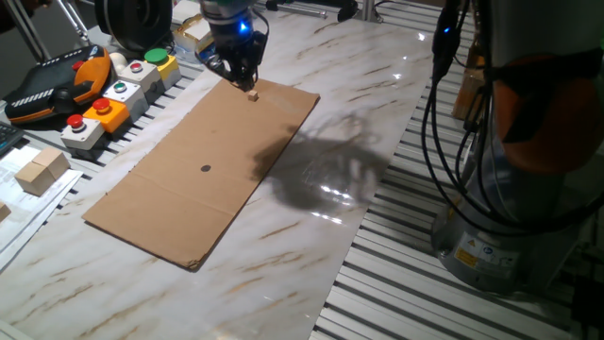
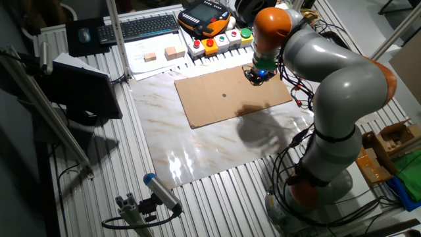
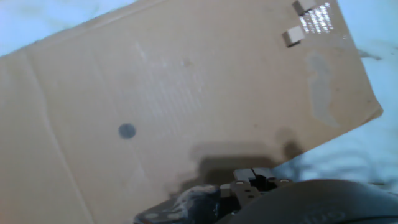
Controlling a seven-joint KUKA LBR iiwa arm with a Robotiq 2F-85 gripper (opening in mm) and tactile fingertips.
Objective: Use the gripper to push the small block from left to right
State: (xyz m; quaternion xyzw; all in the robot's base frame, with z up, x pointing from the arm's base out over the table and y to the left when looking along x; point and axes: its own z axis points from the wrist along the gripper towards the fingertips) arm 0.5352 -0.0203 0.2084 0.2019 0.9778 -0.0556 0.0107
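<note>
My gripper [image 1: 240, 73] hangs over the far corner of the cardboard sheet [image 1: 203, 170]; my fingers are closed. The small block [image 1: 253, 95] rests near that corner, well below my fingertips. Risk: an off-centre push may spin the block off the cardboard edge.
</note>
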